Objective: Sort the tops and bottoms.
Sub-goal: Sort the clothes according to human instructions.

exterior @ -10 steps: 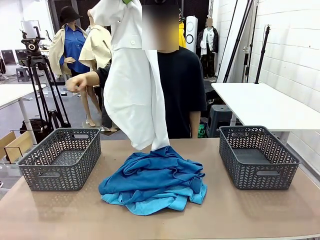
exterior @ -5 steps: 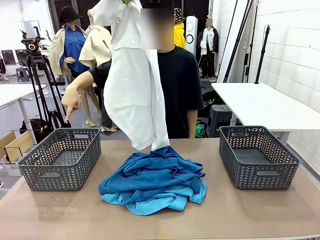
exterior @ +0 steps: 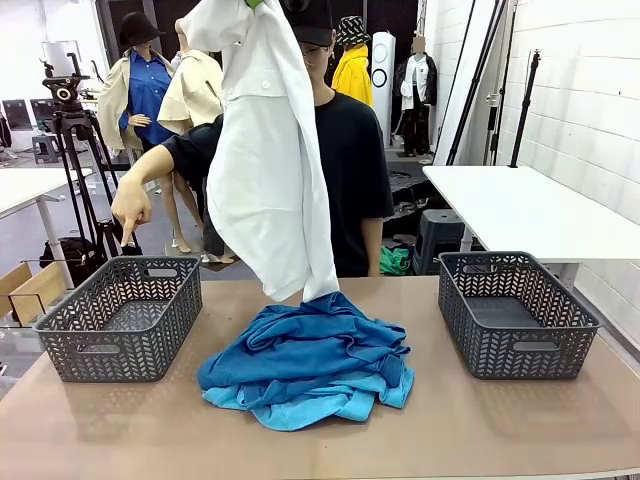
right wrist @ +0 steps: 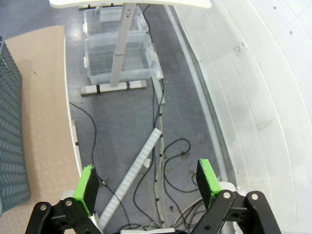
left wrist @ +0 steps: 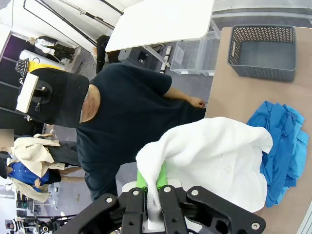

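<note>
Overhead, limp white shirt [exterior: 270,170]; below, rumpled blue heap [exterior: 300,365].

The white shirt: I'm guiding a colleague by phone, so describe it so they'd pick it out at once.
At the middle of the brown table lies a heap of blue shirts. The white shirt hangs down to it from the left gripper, shut on its top. It alone is white, and alone hangs rather than lies heaped.

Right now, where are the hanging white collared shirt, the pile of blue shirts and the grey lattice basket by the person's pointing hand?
white collared shirt [exterior: 270,190]: front view, middle of hanging cloth.
pile of blue shirts [exterior: 300,360]: front view, royal-blue top fold.
grey lattice basket [exterior: 130,350]: front view, near wall.
</note>
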Available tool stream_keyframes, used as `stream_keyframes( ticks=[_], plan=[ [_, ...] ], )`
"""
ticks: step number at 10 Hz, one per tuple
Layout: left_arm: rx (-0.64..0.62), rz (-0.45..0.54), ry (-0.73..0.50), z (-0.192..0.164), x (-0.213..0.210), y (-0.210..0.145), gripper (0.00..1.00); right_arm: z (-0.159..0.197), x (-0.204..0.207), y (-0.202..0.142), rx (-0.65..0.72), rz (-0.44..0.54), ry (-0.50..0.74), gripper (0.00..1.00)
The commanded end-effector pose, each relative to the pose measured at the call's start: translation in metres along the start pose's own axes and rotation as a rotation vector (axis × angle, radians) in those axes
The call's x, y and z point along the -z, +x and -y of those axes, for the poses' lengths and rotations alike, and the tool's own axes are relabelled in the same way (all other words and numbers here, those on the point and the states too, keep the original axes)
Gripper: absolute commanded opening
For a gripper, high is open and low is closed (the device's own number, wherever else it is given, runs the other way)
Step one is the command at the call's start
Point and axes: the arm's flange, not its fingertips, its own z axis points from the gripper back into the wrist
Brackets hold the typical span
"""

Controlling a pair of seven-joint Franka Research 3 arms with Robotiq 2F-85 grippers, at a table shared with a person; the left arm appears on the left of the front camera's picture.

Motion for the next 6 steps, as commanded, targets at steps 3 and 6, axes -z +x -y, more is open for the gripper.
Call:
stream_keyframes(
  ticks=[3,6],
  plan=[
    [0.008,0.007,0.013,-0.003,-0.0065,0.0001,0.0,-0.0004,0.0002,-0.0006,-0.009,-0.005,0.001,1.0],
    [0.008,0.007,0.013,-0.003,-0.0065,0.0001,0.0,-0.0004,0.0002,-0.0006,-0.009,-0.005,0.001,1.0]
  ],
)
